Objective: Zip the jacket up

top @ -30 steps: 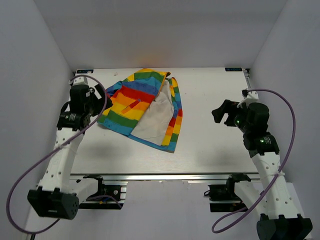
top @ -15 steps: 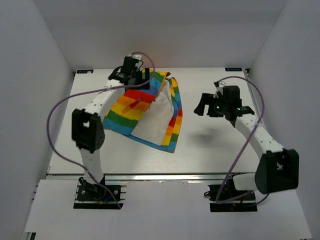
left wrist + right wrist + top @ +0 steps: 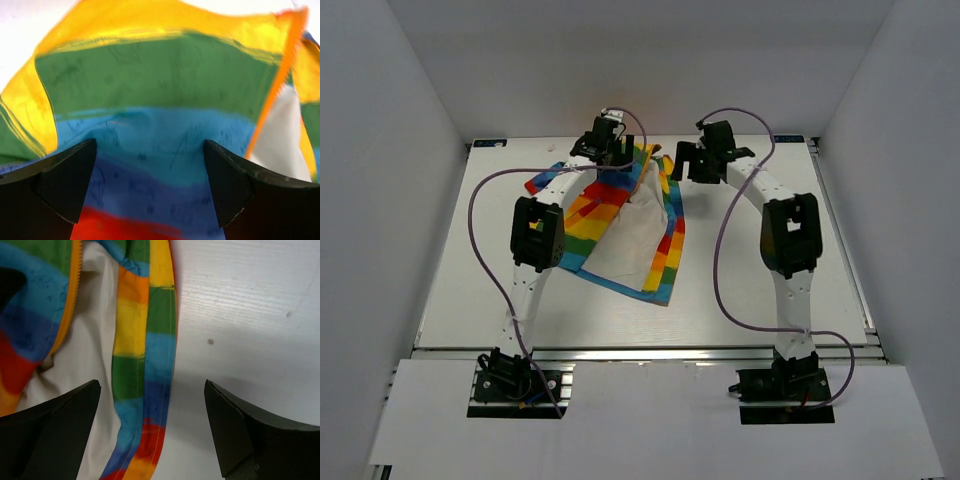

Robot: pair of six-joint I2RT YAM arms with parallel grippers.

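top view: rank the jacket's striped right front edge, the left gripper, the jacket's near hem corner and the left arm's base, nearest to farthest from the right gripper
From the right gripper:
1. striped front edge, right beside it
2. left gripper, farther left
3. near hem corner, toward the bases
4. left arm's base, near left edge

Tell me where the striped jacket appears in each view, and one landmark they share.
Top external: the jacket lies left of centre, toward the far edge of the table.
Left wrist: it fills nearly the whole picture.
Right wrist: it covers the left half.
Shared landmark: the white lining, at the right edge in the left wrist view, at the left in the right wrist view.
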